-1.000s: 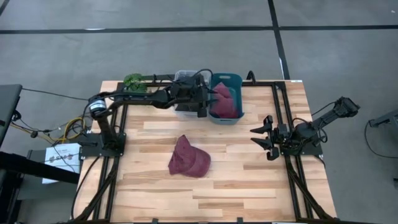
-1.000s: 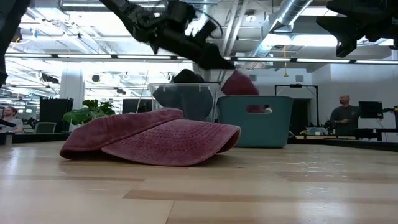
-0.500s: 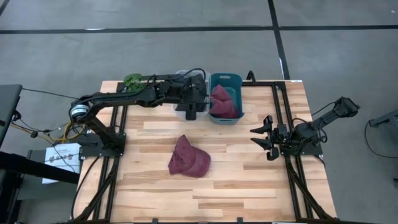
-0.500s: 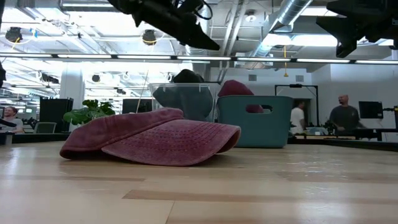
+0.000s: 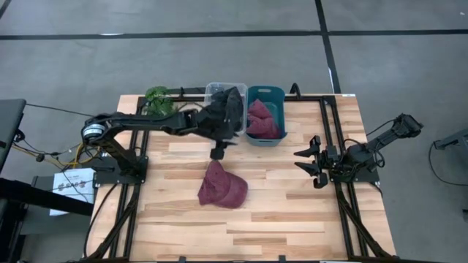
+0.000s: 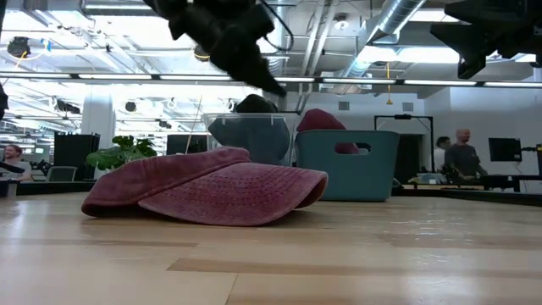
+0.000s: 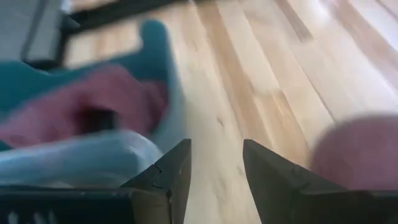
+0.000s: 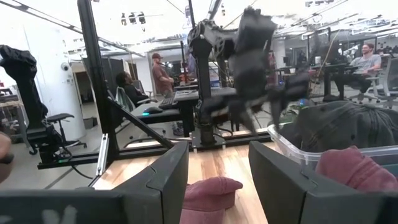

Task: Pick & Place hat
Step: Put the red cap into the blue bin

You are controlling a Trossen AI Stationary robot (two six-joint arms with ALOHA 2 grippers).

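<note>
A maroon hat (image 5: 223, 184) lies flat on the wooden table (image 5: 292, 219), near its middle; the low view shows the hat (image 6: 203, 186) resting on its brim and crown. My left gripper (image 5: 217, 151) hangs open in the air just near of the bins, above the table and a little far of that hat; its wrist view shows the open fingers (image 7: 216, 168) with the hat (image 7: 360, 149) off to one side. Another maroon hat (image 5: 262, 119) sits in the teal bin (image 5: 276, 93). My right gripper (image 5: 311, 162) waits open at the table's right side.
A clear bin (image 5: 213, 89) holding a dark hat (image 5: 229, 98) stands left of the teal bin at the far edge. A green plant (image 5: 156, 95) sits at the far left corner. Black rails run along both sides. People stand in the room beyond the table.
My left gripper drew back from over the teal bin toward the table's left, then swung toward the near edge and down, and now hangs between the bins and the hat on the table. The maroon hat in the teal bin settled a little lower.
</note>
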